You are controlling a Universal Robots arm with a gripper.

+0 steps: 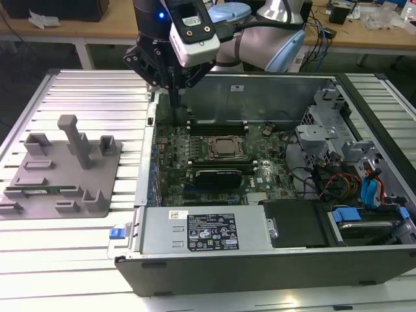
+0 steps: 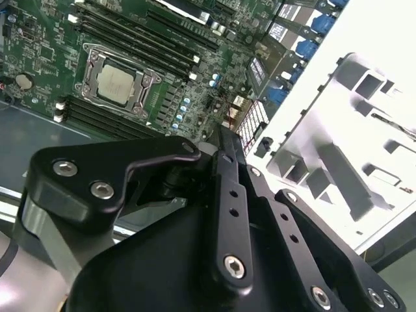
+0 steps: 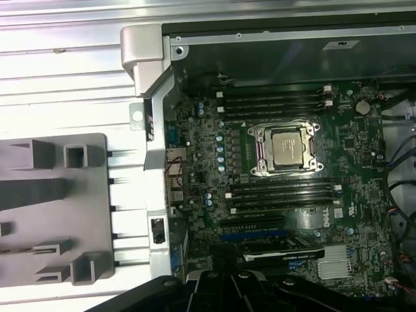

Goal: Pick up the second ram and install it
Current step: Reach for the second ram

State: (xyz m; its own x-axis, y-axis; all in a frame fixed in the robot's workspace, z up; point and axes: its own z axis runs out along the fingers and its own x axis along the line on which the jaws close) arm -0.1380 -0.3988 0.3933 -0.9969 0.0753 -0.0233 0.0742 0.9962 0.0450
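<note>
My claw point(image 1: 175, 103) hangs over the open computer case point(image 1: 279, 97), at the case's eleven o'clock corner in the exterior view. Its tips point down beside the case wall, above the edge of the motherboard point(image 1: 175, 159). In the second wrist view the claw point(image 2: 220, 134) shows its black links running together to one narrow tip. I judge the fingers pressed together, with nothing seen between them.

The second ram point(image 1: 42, 190) lies flat as a thin green strip on the grey holder tray point(image 1: 65, 175). It sits near the tray's seven o'clock corner, low among the posts and well apart from my claw. The tray sits on the slatted metal table point(image 1: 97, 97), at nine o'clock from the case in the exterior view.

Inside the case, the processor socket point(image 3: 286, 148) sits mid-board. One bank of long black memory slots point(image 3: 273, 103) lies at its twelve o'clock in the first wrist view, and another at its six o'clock. I cannot tell whether any slot is filled. A metal power supply box with a label point(image 1: 208, 231) lies along the case's six o'clock side in the exterior view. Red and blue cables point(image 1: 364, 185) are bunched at four o'clock.
</note>
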